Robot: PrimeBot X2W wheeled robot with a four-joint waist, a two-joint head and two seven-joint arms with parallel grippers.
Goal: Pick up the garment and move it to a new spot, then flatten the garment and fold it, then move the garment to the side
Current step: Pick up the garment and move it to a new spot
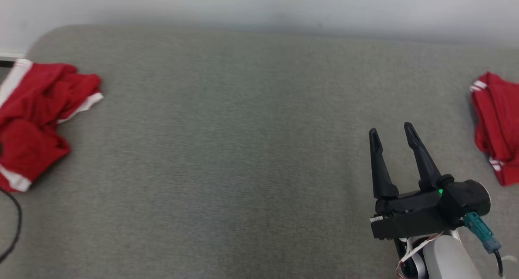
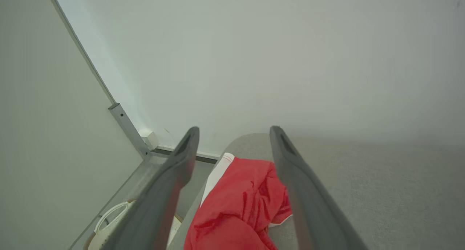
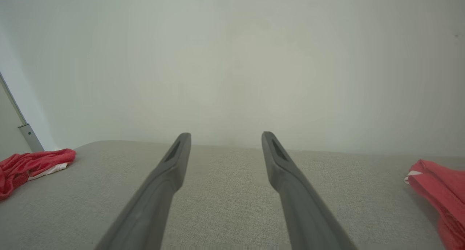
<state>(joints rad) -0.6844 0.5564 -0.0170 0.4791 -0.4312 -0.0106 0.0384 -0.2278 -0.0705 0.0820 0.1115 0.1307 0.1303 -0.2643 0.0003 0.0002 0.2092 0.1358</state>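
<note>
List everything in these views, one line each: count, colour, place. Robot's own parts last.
left crumpled red garment with white trim: 1, red and white, left edge of the surface
right folded red garment with white trim: 1, red and white, right edge of the surface
grey fabric surface: 1, grey, under both garments
thin black cable: 1, black, lower left of the head view
white wall: 1, white, behind the surface
grey metal rail: 1, grey, along the wall corner
white handled object: 1, white, on the floor; unidentifiable
right gripper: 1, black, open, empty, above the surface's right part
left gripper: 1, dark grey, open, empty, above the left garment
</note>
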